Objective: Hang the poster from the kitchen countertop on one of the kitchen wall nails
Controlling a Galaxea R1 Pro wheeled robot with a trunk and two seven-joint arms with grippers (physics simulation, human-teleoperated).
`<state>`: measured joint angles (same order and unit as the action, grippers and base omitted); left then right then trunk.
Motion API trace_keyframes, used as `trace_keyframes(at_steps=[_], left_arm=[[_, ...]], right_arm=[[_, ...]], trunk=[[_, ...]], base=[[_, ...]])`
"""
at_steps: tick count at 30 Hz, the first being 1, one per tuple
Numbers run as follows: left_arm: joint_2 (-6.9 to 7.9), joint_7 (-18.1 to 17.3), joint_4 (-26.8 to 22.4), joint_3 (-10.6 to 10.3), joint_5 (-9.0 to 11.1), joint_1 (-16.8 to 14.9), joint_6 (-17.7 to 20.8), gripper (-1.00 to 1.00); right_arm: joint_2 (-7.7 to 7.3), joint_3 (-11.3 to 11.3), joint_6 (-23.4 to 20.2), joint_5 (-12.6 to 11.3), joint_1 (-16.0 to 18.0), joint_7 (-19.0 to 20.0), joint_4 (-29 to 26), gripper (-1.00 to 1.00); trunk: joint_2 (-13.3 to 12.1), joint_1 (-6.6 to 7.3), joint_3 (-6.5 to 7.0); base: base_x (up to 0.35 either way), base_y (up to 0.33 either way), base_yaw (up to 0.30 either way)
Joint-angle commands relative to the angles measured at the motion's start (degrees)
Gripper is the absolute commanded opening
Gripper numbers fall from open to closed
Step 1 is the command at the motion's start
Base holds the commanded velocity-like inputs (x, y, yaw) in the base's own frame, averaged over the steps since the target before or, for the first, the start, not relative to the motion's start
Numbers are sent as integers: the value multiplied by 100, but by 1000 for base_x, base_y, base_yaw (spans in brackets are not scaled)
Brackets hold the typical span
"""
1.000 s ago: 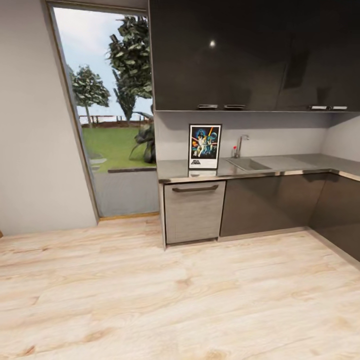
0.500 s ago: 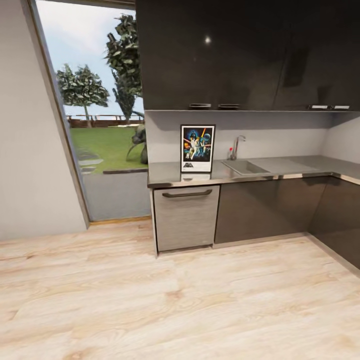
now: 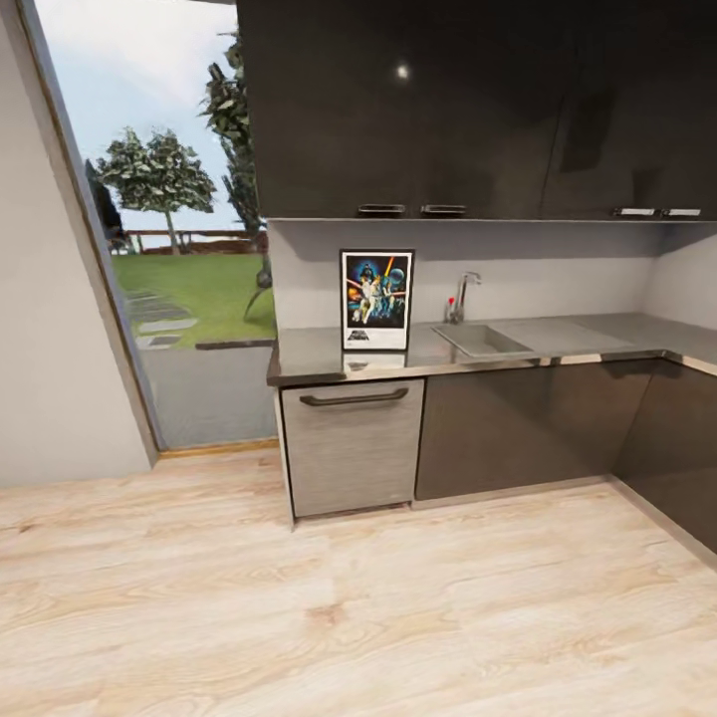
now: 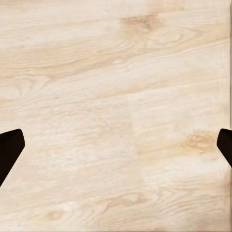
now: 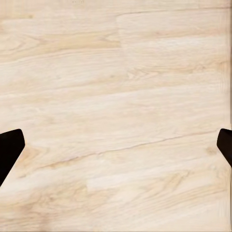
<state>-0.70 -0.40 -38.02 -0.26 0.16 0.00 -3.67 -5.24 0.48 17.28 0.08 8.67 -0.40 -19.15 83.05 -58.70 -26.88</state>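
Note:
The poster (image 3: 376, 299) stands upright against the grey backsplash on the kitchen countertop (image 3: 319, 357), left of the inset sink (image 3: 481, 340) and chrome tap (image 3: 462, 295). It has a black frame, a white border and blue-black artwork. My left gripper (image 4: 116, 150) hangs open over the pale wood floor, its dark fingertips (image 4: 9, 152) at the frame's two sides with nothing between them. My right gripper (image 5: 116, 150) is open the same way above the floor, fingertips (image 5: 9, 150) wide apart. I see no wall nail.
Dark glossy wall cabinets (image 3: 448, 110) hang above the worktop. A grey dishwasher front (image 3: 351, 446) sits under the poster, with dark cabinet fronts running right into a corner. A tall window (image 3: 159, 229) onto a garden stands at the left. Pale wood floor (image 3: 349, 607) lies before the counter.
The head view has shifted: counter and poster have slid left and grown slightly larger, so the camera has moved closer and to the right. The poster itself has not moved.

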Motion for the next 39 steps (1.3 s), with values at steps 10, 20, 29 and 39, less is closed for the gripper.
trace_keyframes(at_steps=[10,20,29,39], left_arm=[[0,-3,-4,0,2,0,-8,100],[0,-4,-4,0,2,0,-4,100],[0,-2,-4,0,2,0,-3,100],[0,-4,-4,0,2,0,-2,100]], right_arm=[[2,5,14,1,3,-4,7,100],[3,5,14,1,3,-4,8,100],[1,5,14,1,3,-4,8,100],[4,13,19,1,3,-4,8,100]], trunk=[[3,-3,-5],[3,-3,-5],[3,-3,-5],[3,-3,-5]], base=[[282,-201,0],[309,-135,0],[320,-99,0],[322,-88,0]])
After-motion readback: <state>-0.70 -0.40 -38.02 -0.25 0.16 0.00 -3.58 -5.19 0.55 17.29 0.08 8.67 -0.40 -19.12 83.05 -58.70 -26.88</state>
